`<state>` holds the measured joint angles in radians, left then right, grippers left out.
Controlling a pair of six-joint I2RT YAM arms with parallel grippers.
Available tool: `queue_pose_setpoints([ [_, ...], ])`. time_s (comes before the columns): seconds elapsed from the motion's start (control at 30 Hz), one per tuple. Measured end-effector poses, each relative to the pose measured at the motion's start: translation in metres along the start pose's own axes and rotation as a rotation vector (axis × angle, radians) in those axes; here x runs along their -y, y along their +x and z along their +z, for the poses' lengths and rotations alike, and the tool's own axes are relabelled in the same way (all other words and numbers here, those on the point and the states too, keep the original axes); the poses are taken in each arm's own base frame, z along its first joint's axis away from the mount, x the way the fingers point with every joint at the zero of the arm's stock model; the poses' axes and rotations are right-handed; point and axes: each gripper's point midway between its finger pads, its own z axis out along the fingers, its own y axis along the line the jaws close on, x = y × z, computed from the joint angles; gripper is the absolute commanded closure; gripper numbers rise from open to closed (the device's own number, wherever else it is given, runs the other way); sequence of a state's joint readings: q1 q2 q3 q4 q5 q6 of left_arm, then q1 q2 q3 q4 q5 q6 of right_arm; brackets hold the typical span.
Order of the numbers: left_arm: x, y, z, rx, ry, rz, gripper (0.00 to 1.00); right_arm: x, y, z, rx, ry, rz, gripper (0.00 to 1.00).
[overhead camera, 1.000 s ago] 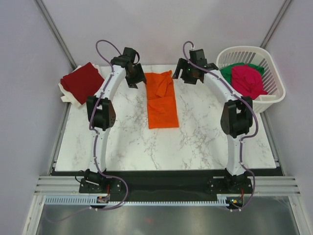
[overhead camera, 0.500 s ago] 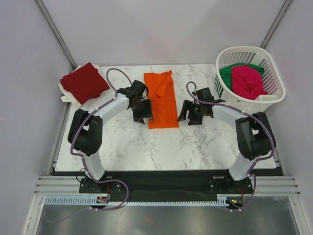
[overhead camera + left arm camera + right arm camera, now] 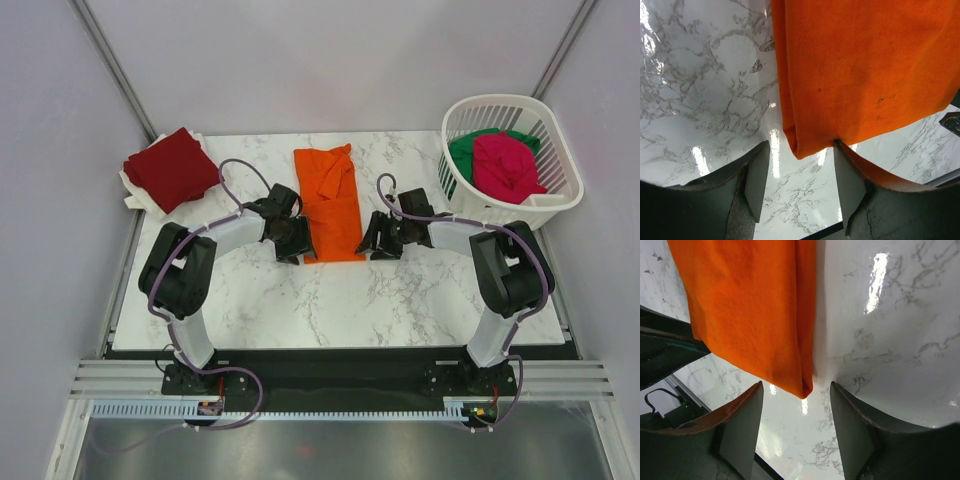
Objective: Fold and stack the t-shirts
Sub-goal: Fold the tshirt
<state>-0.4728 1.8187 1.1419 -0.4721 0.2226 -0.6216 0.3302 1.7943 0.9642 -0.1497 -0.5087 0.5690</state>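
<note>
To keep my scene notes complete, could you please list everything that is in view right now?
orange t-shirt: one, bright orange, folded into a long strip, mid-table
dark red t-shirt: one, dark red, folded, far-left corner of the table
white layer: one, white, under the dark red t-shirt; cannot tell what it is
magenta-pink t-shirt: one, magenta-pink, crumpled in the basket, on top
green t-shirt: one, green, in the basket, partly under the pink one
lattice basket: one, white plastic, far-right corner
table: one, white marble pattern
left gripper: one, black, open, at the strip's near left corner
right gripper: one, black, open, at the strip's near right corner
</note>
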Motion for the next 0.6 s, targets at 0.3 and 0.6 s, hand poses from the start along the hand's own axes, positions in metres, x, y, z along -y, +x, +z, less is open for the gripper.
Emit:
queue_pose_setpoints([
  [0.3,0.005,-0.009,0.003,0.043,0.026,-0.003,0.43,0.005,0.003,0.009,-0.006,-0.010,0.006,0.69],
  [0.6,0.000,0.000,0.013,0.039,0.026,-0.035,0.95,0.006,0.006,0.016,-0.011,-0.026,0.006,1.00],
])
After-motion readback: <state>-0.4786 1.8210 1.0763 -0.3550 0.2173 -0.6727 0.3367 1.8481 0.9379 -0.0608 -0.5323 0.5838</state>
